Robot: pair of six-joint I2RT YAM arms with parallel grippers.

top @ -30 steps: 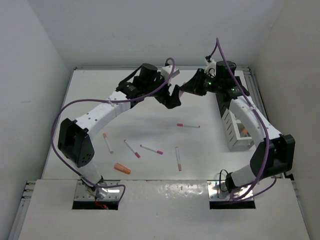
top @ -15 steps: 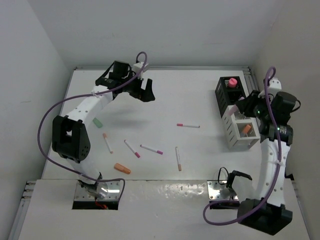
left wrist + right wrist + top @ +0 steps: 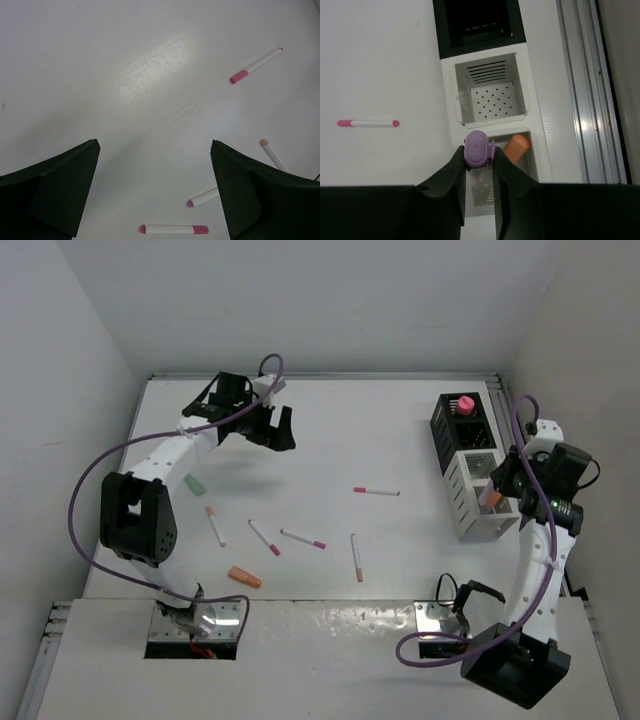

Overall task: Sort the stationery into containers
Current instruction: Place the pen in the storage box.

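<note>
My right gripper [image 3: 479, 152] is shut on a short lilac piece [image 3: 478, 146], held just above the near compartment of the white slatted rack [image 3: 535, 107], where an orange piece [image 3: 516, 146] lies. Beyond the rack stands the black holder [image 3: 458, 425] with a pink-and-maroon piece [image 3: 465, 404] sticking up. My left gripper [image 3: 270, 428] hangs open and empty over the far left table. White pens with pink tips [image 3: 376, 491] [image 3: 303, 538] [image 3: 264, 537] lie mid-table. An orange piece [image 3: 244, 577] and a mint-green piece [image 3: 194, 483] lie at the left.
Two more pens [image 3: 215, 526] [image 3: 356, 557] lie toward the near side. The rack's far compartment [image 3: 492, 100] holds nothing. A metal rail [image 3: 582, 90] runs along the table's right edge beside the containers. White walls close in the table on three sides.
Both grippers were together at the back middle. The left arm swung left and stayed wide open; the right arm carried the lilac piece right, over the rack.
</note>
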